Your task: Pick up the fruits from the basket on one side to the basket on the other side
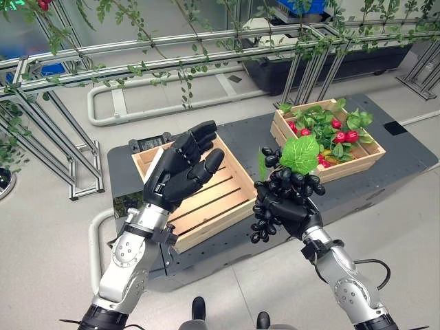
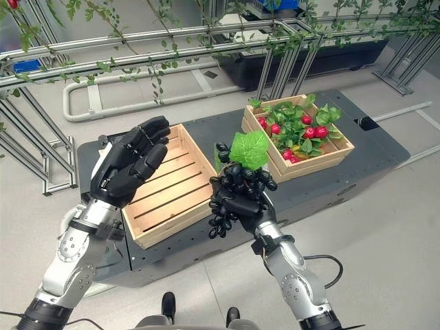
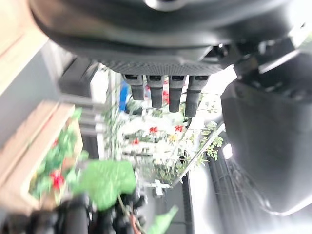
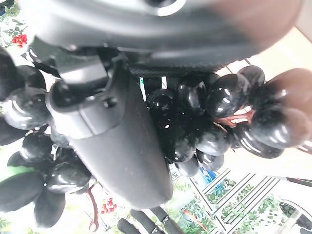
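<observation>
right hand: curled round black grape bunch, held between baskets | left hand: fingers straight, nothing held, above empty basket | full basket: red fruits left | progress: early.

right hand fingers partly hidden by the grape bunch.

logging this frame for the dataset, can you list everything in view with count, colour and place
grape bunch: one, black with a green leaf on top, held up between the two crates
empty crate: one, pale wood, on the dark platform's left part
full crate: one, pale wood, on the platform's right part, holding red fruits and green leaves
platform: one, dark grey, on the floor
metal frame with vines: silver, green leaves, behind the platform
left hand: dark, open, over the empty crate
right hand: dark, curled round the grape bunch
</observation>
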`<state>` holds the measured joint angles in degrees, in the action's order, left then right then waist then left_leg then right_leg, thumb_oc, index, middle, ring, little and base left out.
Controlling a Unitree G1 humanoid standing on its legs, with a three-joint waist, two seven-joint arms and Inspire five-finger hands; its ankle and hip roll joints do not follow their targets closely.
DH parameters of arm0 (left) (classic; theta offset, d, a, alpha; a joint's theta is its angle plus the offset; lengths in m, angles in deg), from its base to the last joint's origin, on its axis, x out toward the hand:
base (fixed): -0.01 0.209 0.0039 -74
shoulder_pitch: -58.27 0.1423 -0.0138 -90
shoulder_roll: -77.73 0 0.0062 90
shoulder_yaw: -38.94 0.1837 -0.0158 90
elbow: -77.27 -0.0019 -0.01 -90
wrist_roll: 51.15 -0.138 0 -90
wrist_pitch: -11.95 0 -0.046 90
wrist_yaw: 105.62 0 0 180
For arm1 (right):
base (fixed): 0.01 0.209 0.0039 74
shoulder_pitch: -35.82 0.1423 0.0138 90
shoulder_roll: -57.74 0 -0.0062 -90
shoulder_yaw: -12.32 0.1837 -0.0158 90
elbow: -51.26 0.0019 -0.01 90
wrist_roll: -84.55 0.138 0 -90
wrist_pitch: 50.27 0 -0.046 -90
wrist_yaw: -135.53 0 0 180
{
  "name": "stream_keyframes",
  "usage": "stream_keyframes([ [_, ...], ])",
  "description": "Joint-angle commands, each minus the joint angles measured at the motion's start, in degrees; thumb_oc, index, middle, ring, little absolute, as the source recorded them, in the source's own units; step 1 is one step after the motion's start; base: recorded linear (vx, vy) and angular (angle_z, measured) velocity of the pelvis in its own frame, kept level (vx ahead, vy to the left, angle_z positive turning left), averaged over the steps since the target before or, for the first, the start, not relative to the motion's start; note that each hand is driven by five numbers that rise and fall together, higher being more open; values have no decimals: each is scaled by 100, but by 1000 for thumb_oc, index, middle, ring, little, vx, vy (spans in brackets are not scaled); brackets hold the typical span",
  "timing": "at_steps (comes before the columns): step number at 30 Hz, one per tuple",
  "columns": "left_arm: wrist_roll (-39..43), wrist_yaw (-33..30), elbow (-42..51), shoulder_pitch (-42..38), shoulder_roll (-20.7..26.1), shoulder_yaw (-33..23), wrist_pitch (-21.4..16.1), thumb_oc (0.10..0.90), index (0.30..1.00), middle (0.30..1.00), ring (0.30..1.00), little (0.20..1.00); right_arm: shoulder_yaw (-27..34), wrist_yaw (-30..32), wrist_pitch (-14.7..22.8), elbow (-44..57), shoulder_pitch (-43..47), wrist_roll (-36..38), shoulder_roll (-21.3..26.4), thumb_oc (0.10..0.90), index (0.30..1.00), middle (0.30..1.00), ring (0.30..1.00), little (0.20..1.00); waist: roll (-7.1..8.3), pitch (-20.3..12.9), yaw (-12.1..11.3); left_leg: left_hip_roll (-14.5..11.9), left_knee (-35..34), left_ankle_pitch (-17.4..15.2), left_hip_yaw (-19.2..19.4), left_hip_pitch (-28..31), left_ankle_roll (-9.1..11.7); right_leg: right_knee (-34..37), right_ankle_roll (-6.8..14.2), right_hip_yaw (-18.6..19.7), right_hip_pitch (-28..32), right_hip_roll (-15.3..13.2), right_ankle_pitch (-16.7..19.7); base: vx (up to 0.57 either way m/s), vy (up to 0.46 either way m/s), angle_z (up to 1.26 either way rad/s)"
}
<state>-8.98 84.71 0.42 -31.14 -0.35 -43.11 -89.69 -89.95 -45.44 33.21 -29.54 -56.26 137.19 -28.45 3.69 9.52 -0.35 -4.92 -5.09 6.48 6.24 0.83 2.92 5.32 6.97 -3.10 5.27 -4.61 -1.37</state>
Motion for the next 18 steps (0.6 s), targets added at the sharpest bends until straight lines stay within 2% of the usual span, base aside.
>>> stream_keyframes([
  [1, 1084, 875, 432, -494, -408, -88, -89, 800, 900, 900, 900, 900, 194, -223, 940, 475, 483, 193, -142, 400, 300, 300, 300, 300, -42, -395, -110, -3, 696, -798, -706, 205, 153, -32, -188, 35, -136, 97, 297, -43, 73, -59],
  [2, 1103, 964, 450, -513, -436, -44, -64, 800, 900, 900, 900, 900, 174, -196, 968, 476, 498, 186, -137, 400, 300, 300, 300, 300, -18, -368, -130, 64, 884, -864, -800, 125, 153, -37, -188, 62, -132, 71, 323, -86, 173, -64],
  [3, 1120, 1080, 465, -546, -516, 86, -58, 800, 900, 900, 900, 900, 86, -182, 932, 499, 574, 104, -107, 400, 300, 300, 300, 300, 23, -289, -228, 413, 1414, -955, -1350, -93, 69, -104, -175, 270, -151, 23, 398, -86, 266, -59],
  [4, 1127, 1203, 461, -556, -563, 129, -19, 800, 900, 900, 900, 900, 29, -172, 894, 510, 625, 56, -96, 400, 300, 300, 300, 300, 35, -271, -270, 583, 1581, -1015, -1569, -140, 5, -154, -154, 425, -176, -7, 427, -87, 340, -92],
  [6, 1208, 1492, 410, -581, -595, 116, 100, 800, 900, 900, 900, 900, -53, -68, 846, 501, 690, 44, -79, 400, 300, 300, 300, 300, 31, -289, -298, 776, 1725, -1077, -1760, -151, -72, -225, -113, 675, -233, -35, 446, -69, 358, -115],
  [7, 1247, 1604, 308, -690, -619, 136, 204, 800, 900, 900, 900, 900, -88, -36, 799, 428, 738, 38, -83, 400, 300, 300, 300, 300, 9, -333, -269, 911, 1704, -1228, -1770, -92, -134, -231, -51, 866, -291, -78, 493, -73, 366, -107],
  [8, 1313, 1699, 257, -737, -630, 148, 301, 800, 900, 900, 900, 900, -95, 7, 798, 393, 752, 60, -76, 400, 300, 300, 300, 300, -4, -350, -249, 938, 1661, -1283, -1737, -58, -153, -225, -29, 919, -308, -93, 513, -73, 426, -99],
  [10, 1279, 2000, 76, -929, -672, 271, 489, 800, 900, 900, 900, 900, -70, 14, 869, 169, 789, 46, -143, 400, 300, 300, 300, 300, -94, -408, -98, 1048, 1408, -1499, -1605, 214, -252, -305, 158, 1148, -587, -205, 659, -92, 478, -85],
  [12, 1252, 2253, 26, -1008, -621, 389, 573, 800, 900, 900, 900, 900, -13, 2, 879, 87, 744, 9, -191, 400, 300, 300, 300, 300, -154, -428, 7, 1194, 1290, -1604, -1615, 303, -347, -464, 283, 1343, -849, -239, 729, -108, 501, -61],
  [13, 1311, 2430, -26, -1018, -631, 449, 625, 800, 900, 900, 900, 900, 66, -73, 820, 72, 610, -17, -208, 400, 300, 300, 300, 300, -189, -411, 123, 1303, 1256, -1681, -1567, 380, -432, -587, 365, 1453, -1087, -299, 880, -80, 401, -49],
  [14, 1329, 2465, -33, -1027, -638, 467, 660, 800, 900, 900, 900, 900, 82, -81, 804, 75, 571, -6, -211, 400, 300, 300, 300, 300, -199, -402, 147, 1320, 1244, -1697, -1537, 398, -446, -602, 378, 1467, -1134, -318, 929, -84, 395, -38],
  [16, 1321, 2387, -28, -1100, -651, 564, 706, 800, 900, 900, 900, 900, 113, -113, 729, 116, 445, 35, -230, 400, 300, 300, 300, 300, -213, -363, 226, 1379, 1213, -1739, -1392, 439, -461, -423, 399, 1335, -1279, -488, 1206, -97, 286, -54],
  [17, 1236, 2173, -18, -1169, -570, 648, 606, 800, 900, 900, 900, 900, 108, -343, 660, 134, 368, 42, -230, 400, 300, 300, 300, 300, -237, -287, 228, 1327, 1145, -1732, -1182, 510, -452, -329, 418, 900, -1386, -601, 1245, -172, 269, -95],
  [18, 1218, 2112, -30, -1189, -511, 667, 579, 800, 900, 900, 900, 900, 95, -436, 637, 130, 352, 73, -205, 400, 300, 300, 300, 300, -237, -294, 210, 1310, 1027, -1648, -1063, 491, -458, -355, 430, 716, -1432, -623, 1229, -228, 215, -125],
])
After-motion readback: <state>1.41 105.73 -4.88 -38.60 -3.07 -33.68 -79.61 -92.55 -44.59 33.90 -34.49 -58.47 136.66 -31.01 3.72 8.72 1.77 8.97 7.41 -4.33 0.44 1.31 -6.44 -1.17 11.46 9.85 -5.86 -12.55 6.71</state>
